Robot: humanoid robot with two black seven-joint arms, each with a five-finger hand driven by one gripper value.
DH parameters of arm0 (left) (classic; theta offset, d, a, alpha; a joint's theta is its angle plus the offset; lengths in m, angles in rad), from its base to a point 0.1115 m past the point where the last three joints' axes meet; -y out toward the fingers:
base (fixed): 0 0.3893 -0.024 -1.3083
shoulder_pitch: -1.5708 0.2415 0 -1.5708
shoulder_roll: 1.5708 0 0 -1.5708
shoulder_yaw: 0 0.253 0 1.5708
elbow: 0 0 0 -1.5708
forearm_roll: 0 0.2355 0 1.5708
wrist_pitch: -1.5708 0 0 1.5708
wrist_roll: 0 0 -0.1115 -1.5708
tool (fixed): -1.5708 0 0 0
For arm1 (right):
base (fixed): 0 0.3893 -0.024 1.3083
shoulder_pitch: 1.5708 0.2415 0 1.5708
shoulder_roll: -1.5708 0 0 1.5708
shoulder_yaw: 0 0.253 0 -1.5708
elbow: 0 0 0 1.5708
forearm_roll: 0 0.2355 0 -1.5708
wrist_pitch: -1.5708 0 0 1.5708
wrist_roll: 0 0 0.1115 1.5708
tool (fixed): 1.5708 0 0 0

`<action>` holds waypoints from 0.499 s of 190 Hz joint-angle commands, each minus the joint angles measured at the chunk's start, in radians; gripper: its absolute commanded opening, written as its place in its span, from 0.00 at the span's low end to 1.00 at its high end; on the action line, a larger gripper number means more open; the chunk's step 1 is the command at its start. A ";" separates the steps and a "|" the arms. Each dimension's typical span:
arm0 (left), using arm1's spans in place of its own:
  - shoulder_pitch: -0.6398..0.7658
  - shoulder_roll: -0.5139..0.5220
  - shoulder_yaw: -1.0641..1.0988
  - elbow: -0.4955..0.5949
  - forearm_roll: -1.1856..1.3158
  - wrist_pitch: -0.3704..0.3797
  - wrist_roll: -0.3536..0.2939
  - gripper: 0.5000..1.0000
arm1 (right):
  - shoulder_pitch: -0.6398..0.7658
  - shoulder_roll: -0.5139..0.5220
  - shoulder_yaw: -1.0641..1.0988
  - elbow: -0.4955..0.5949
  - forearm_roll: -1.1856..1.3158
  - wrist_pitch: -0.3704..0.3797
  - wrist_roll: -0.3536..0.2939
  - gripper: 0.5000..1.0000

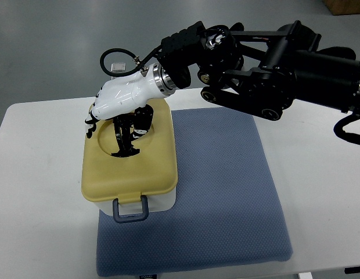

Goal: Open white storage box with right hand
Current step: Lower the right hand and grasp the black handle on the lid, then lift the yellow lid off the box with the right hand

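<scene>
On the white table we see a blue textured mat. The white storage box, with smooth yellow lid and grey latch, stands on its left part. The right hand curls its fingers into the lid's round recess.

Right robot hand, fingers curled downward

Black arm, white-shelled right hand

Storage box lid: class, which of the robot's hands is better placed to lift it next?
Right. The right hand is over the yellow lid of the storage box; no left arm shows.
</scene>
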 commanded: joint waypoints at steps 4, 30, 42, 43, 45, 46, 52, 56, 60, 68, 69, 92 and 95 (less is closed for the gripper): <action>0.000 0.000 0.000 0.000 0.000 0.000 0.000 1.00 | 0.002 0.000 0.000 0.000 -0.001 0.000 0.002 0.48; 0.000 0.000 0.000 0.000 0.000 0.000 0.000 1.00 | 0.003 -0.003 0.002 0.000 -0.001 0.000 0.006 0.37; 0.000 0.000 0.001 0.000 0.000 0.000 0.000 1.00 | 0.003 -0.003 0.002 0.000 -0.001 0.000 0.008 0.30; 0.000 0.000 0.001 0.000 0.000 0.000 0.000 1.00 | 0.003 -0.003 0.002 0.000 -0.001 0.000 0.008 0.30; 0.000 0.000 0.000 0.000 0.000 0.000 0.000 1.00 | 0.003 -0.003 0.002 0.000 -0.001 0.000 0.008 0.30; 0.000 0.000 0.000 0.000 0.000 0.000 0.000 1.00 | 0.003 -0.003 0.002 0.000 -0.001 0.000 0.008 0.30; 0.000 0.000 0.001 0.000 0.000 0.000 0.000 1.00 | 0.003 -0.005 0.002 0.000 -0.001 0.000 0.008 0.26; 0.000 0.000 0.000 0.000 0.000 0.000 0.000 1.00 | 0.003 -0.005 0.002 0.000 -0.001 0.000 0.008 0.23; 0.000 0.000 0.000 0.000 0.000 0.000 0.000 1.00 | 0.003 -0.005 0.002 0.000 -0.001 0.000 0.008 0.23; 0.000 0.000 0.000 0.000 0.000 0.000 0.000 1.00 | 0.003 -0.006 0.002 0.000 -0.001 0.000 0.008 0.19; 0.000 0.000 0.000 0.000 0.000 0.000 0.000 1.00 | 0.003 -0.006 0.002 0.000 -0.001 0.000 0.008 0.19; 0.001 0.000 0.000 0.000 0.000 0.000 0.000 1.00 | 0.003 -0.006 0.003 0.000 -0.001 0.000 0.009 0.08; 0.001 0.000 0.000 0.000 0.000 0.000 0.000 1.00 | 0.003 -0.006 0.003 0.000 -0.001 0.000 0.009 0.08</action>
